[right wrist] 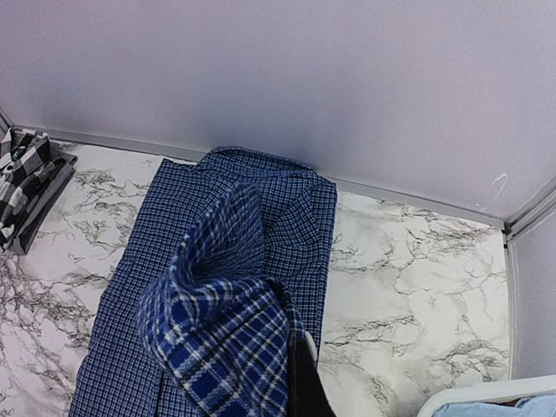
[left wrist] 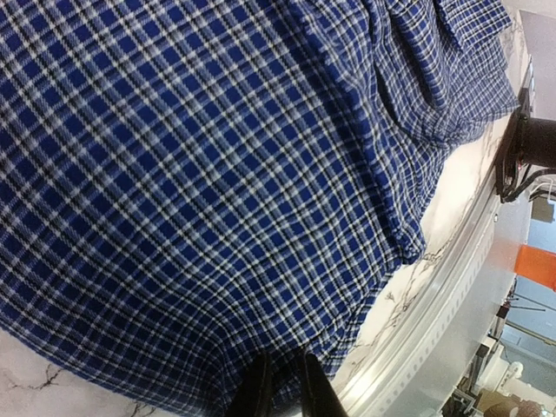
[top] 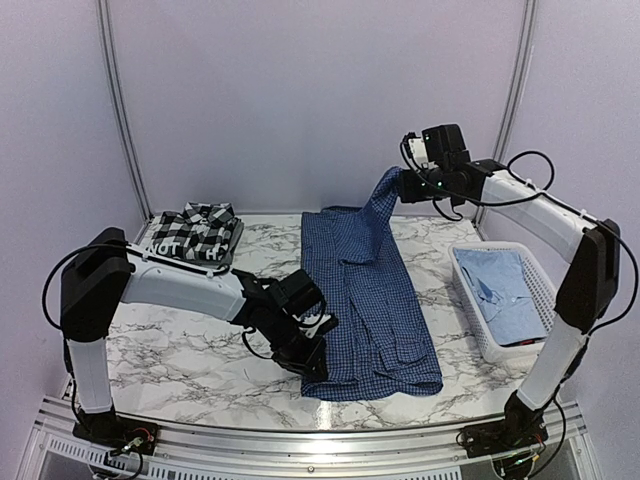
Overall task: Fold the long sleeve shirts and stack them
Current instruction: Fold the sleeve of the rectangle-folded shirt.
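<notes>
The dark blue checked shirt (top: 370, 300) lies lengthwise on the middle of the marble table. My right gripper (top: 398, 187) is shut on its far right part and holds it raised above the table; in the right wrist view the cloth (right wrist: 217, 330) drapes over the gripper (right wrist: 288, 337). My left gripper (top: 312, 362) sits at the shirt's near left hem, its narrow jaws part open at the cloth edge (left wrist: 283, 360). The black-and-white plaid shirt (top: 195, 235) lies folded at the back left. The pale blue shirt (top: 505, 290) lies in the basket.
A white slatted basket (top: 468, 292) stands on the right side of the table. The metal rail of the table's near edge (top: 320, 425) runs below the shirt's hem. Pale walls close in the back and both sides.
</notes>
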Motion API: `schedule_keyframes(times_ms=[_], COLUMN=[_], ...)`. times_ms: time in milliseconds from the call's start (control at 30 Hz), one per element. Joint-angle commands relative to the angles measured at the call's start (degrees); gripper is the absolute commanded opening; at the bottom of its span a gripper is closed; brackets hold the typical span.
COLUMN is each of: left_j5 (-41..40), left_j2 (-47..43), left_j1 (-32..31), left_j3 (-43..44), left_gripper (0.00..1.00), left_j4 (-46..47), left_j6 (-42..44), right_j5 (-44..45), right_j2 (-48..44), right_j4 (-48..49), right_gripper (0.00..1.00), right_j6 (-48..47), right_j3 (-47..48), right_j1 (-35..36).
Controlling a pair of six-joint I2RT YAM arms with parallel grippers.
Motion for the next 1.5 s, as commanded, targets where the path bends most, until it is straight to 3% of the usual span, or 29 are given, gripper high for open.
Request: schedule_keyframes(times_ms=[0, 200, 600, 967, 1233, 1467], left_j5=[2.00, 3.67, 3.98, -1.43, -5.00, -3.10], left_j2=[1.06, 1.68, 0.22, -7.96, -11.76, -7.24], left_j1=[-0.59, -0.63, -0.27, 5.92, 14.12, 15.84], left_j3=[-1.43, -2.01, -0.60, -2.23, -4.76, 1.35], left_gripper=[0.12, 0.28, 0.46, 0.48, 0.47, 0.46], left_j4=[0.09, 0.96, 1.37, 1.99, 2.87, 5.69], left_j6=[0.49, 0.05, -0.17, -3.75, -6.94, -8.79], right_j5=[0.14, 0.52, -1.35, 2.56, 18.19, 32.85], right_j2=[-0.75, -0.54, -2.20, -2.39, 0.60, 3.44], right_j4=[-0.31, -0.71, -1.20, -4.18, -15.25, -25.13], right_gripper=[0.00, 0.00, 0.00, 0.00, 0.00, 0.00], right_j6=[0.10, -0.37, -2.87, -7.01, -6.77, -6.07], right_j3=[0.07, -0.43, -3.83, -8.44, -5.30, 1.77], right_j1=[1.47, 2.84, 5.86, 15.06, 22.29, 22.62])
